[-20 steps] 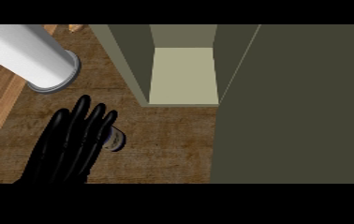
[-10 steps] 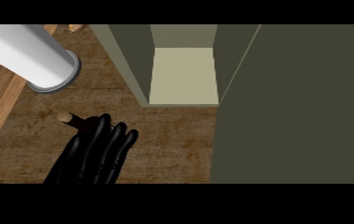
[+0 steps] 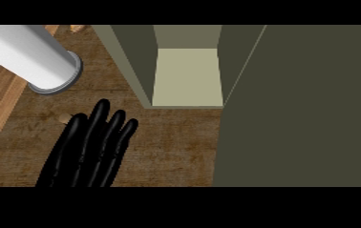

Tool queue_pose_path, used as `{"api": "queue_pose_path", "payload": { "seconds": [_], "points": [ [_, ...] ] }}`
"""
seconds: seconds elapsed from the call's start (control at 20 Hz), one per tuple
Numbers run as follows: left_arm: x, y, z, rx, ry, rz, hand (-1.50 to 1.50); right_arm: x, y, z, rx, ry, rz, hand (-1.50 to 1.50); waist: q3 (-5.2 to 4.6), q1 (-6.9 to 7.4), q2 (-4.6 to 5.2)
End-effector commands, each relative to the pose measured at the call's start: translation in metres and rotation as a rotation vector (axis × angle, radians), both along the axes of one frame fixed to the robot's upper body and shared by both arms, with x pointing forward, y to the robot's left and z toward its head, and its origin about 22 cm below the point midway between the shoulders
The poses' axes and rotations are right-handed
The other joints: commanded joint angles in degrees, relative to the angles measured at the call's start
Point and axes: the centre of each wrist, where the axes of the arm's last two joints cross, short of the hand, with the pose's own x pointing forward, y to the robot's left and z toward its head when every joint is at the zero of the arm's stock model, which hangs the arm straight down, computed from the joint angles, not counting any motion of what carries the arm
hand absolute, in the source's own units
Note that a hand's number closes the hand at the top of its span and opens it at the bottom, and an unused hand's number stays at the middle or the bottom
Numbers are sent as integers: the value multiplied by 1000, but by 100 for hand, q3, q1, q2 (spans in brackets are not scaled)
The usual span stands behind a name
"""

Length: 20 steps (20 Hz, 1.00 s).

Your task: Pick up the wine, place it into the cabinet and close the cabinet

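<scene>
Wine: no bottle shape can be made out. Only a small tan nub (image 3: 64, 118) shows, touching the upper left edge of the left hand (image 3: 88, 153); cannot tell whether it is the bottle's top.

Left hand: glossy black, comes in from the lower edge at the view's left. Fingers long and straight, lying side by side and pointing up the view, not curled round anything visible. It lies over the counter; what is beneath the palm is hidden.

Cabinet (image 3: 137, 65): open, up and right of the fingertips and apart from them. Flat, matte olive-green walls with sharp square edges. The inner floor (image 3: 187, 77) is a pale cream rectangle. The cabinet door (image 3: 289, 112) is a broad, plain dark olive panel that fills the right side of the view and covers the counter there.

Counter (image 3: 173, 146): brown wood, rough streaky grain. A lighter wooden strip (image 3: 7, 98) runs along the far left edge.

Other: a smooth white cylinder (image 3: 38, 55) with a grey ring at its end lies tilted in the upper left, above the hand and left of the cabinet, touching neither. A small tan scrap (image 3: 78, 28) sits at the top edge beside it.
</scene>
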Motion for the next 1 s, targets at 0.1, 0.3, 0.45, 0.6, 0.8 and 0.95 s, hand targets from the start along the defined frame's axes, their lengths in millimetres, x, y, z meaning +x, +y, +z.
{"api": "queue_pose_path", "payload": {
  "seconds": [0.1,0.3,0.45,0.6,0.8,0.95],
  "points": [
    [-2,14,-3,-25,31,109,-150,-13,-5,7,33,-11,22,-150,-2,-2,5],
    [2,29,-9,-8,24,165,-150,-24,6,16,25,-6,26,-150,-8,3,4],
    [21,40,-9,-8,16,210,-150,-24,-1,4,35,-2,19,-150,-3,-33,12],
    [12,48,-29,22,7,247,-150,-18,5,19,25,-15,25,-150,-8,5,7],
    [11,65,-30,18,21,333,-150,-31,9,29,22,-8,41,-150,-8,1,0],
    [21,84,-47,42,48,372,-150,-17,10,11,21,-33,25,-150,-5,0,9]
  ]
}}
